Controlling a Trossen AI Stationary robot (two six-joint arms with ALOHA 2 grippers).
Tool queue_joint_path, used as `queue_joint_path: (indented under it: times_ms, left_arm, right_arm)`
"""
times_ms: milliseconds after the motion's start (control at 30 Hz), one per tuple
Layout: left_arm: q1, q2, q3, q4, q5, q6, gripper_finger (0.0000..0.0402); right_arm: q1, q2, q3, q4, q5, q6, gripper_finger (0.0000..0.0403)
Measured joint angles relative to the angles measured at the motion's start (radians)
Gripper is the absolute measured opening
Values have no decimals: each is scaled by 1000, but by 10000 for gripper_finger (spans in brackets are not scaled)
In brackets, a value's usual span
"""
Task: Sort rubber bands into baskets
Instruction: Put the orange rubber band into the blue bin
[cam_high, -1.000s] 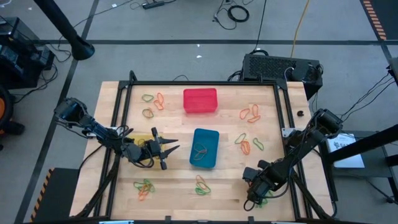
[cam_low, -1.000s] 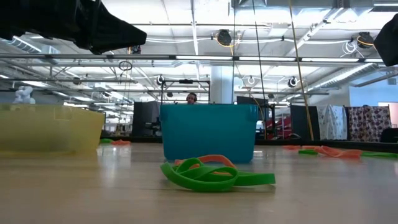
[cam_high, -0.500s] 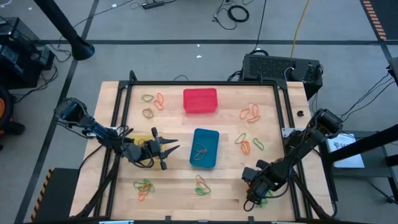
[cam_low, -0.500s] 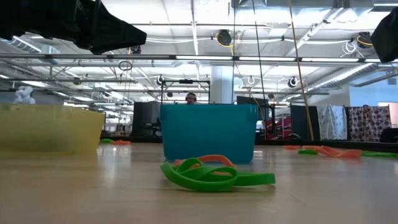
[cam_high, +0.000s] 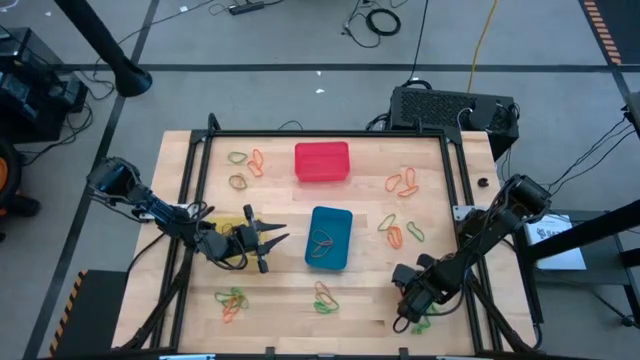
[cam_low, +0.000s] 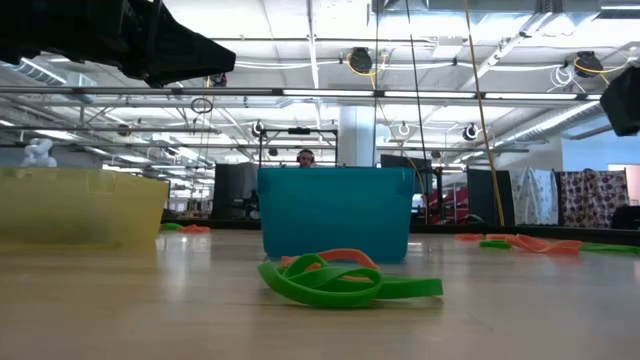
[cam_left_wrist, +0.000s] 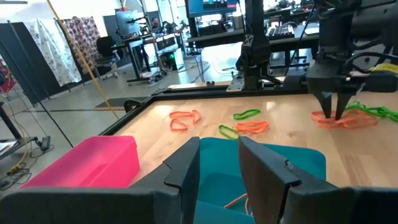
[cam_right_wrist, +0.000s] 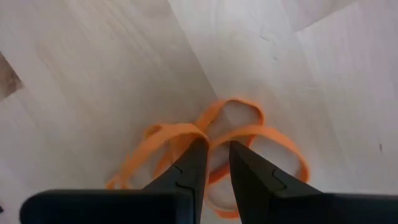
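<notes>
Orange bands (cam_right_wrist: 217, 146) lie tangled on the wood at the table's (cam_high: 280, 285) near right corner, with green ones beside them; the right gripper (cam_right_wrist: 213, 158) stands straight down over this heap, its fingers (cam_right_wrist: 193, 163) narrowly apart with a strand of orange band in the slot between them, tips at or just above the wood; whether the strand is pinched tight I cannot tell. The blue basket (cam_high: 329, 237) sits mid-table and holds a few bands; the red basket (cam_high: 322, 162) sits beyond it toward the far edge; the yellow basket (cam_high: 232, 232) lies left of the blue one, largely hidden under the left arm. Loose clusters remain on the table: far left by the red basket (cam_high: 245, 166), far right (cam_high: 403, 182), right of the blue basket (cam_high: 400, 230), near left (cam_high: 232, 300), and near centre (cam_high: 325, 297), orange and green mixed. The left gripper (cam_high: 278, 237) hangs over the gap between the yellow and blue baskets, pointing at the blue one, fingers (cam_left_wrist: 186, 168) slightly apart and holding nothing.
</notes>
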Motion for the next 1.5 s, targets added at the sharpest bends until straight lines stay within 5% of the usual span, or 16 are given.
queue_joint_path:
  times_ms: [500,833,1500]
  left_arm:
    - [0,0,0,0,0,0,118]
    - [0,0,0,0,0,0,118]
    - [0,0,0,0,0,0,118]
  right_arm:
    - [-17,-5,33,-59,-5,-121,3]
    - [-56,-29,241,-343,30,-211,1]
    - [-58,-29,288,-330,100,-207,36]
